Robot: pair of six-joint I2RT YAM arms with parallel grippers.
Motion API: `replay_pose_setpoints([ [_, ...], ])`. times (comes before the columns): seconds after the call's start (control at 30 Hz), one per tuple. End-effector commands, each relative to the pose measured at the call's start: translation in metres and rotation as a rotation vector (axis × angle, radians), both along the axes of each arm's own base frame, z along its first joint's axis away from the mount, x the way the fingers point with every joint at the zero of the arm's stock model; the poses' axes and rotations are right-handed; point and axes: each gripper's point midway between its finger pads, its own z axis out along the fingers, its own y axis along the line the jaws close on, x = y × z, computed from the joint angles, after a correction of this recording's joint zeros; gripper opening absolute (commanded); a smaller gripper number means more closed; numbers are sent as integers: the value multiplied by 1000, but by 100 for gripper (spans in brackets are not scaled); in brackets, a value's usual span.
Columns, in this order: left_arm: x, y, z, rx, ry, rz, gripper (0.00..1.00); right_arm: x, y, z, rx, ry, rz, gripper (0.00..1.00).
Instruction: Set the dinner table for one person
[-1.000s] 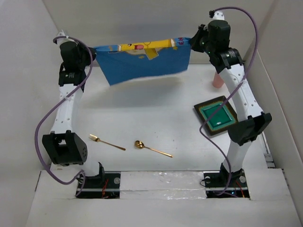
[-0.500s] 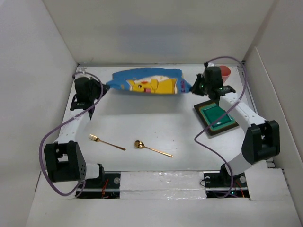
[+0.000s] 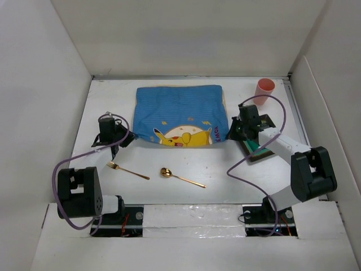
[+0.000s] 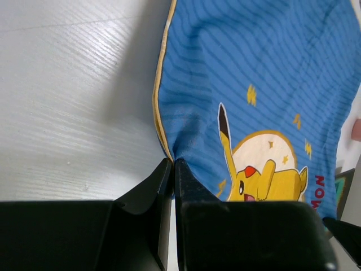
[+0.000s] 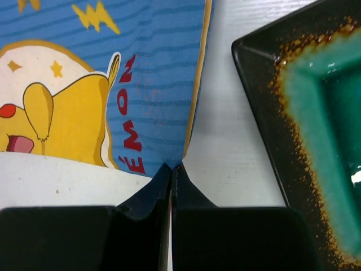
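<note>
Dinner table [image 3: 169, 164] — left tool [image 4: 172, 164] and right tool [image 5: 171, 168] stretched low, pinching the mat [image 3: 180, 110].

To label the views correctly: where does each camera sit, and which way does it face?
Top external: above and behind the bases, looking down at the table; left arm and right arm show.
Left wrist: on the left arm, looking along the left gripper pinching a blue mat corner.
Right wrist: right gripper pinching another corner, plate beside.
All three share the mat.
</note>
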Motion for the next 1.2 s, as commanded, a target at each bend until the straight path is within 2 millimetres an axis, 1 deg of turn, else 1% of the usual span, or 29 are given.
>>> replay_pose_setpoints([
  [0.0,-9,3,3,28,-2,-13,0,-12,9,4,26,-8,33,0],
  [0.03,-11,4,-1,36,15,-9,0,-20,11,-1,26,12,38,0],
  [0.13,-21,9,-11,56,62,13,0,-30,11,-6,26,37,30,0],
  [0.17,-25,10,-15,60,83,15,0,-37,12,-9,24,49,32,0],
  [0.27,-34,11,-18,69,110,20,0,-45,9,-13,23,67,14,0],
  [0.3,-36,12,-15,73,102,22,0,-47,8,-14,23,70,10,0],
  [0.33,-38,12,-15,74,105,21,0,-49,7,-13,24,71,9,0],
  [0.37,-45,11,-19,73,131,20,0,-52,6,-13,27,76,3,0],
  [0.43,-49,11,-17,72,125,19,0,-56,8,-12,30,75,9,0],
  [0.47,-54,11,-20,72,141,17,0,-58,8,-12,33,76,4,0],
  [0.5,-56,12,-19,77,138,19,0,-60,7,-12,34,78,3,0],
  [0.53,-61,14,-24,88,158,26,0,-65,9,-14,34,90,11,0],
  [0.77,-69,14,-34,92,197,27,0,-76,11,-20,28,118,9,0],
  [0.9,-70,15,-37,94,203,29,0,-76,10,-22,27,122,6,0],
  [0.97,-69,15,-36,95,202,28,8,-74,9,-23,18,121,3,0],
  [1.0,-68,16,-35,98,200,30,16,-74,9,-23,14,122,2,0],
  [1.03,-65,17,-32,103,193,36,22,-73,9,-21,13,120,1,0],
  [1.07,-63,17,-29,104,189,36,28,-72,9,-19,14,121,0,5],
  [1.1,-61,17,-25,105,179,35,37,-72,9,-17,14,119,0,11],
  [1.13,-55,18,-18,109,161,37,40,-74,8,-16,9,129,-1,20],
  [1.17,-53,18,-12,110,152,39,42,-74,9,-11,14,124,6,35],
])
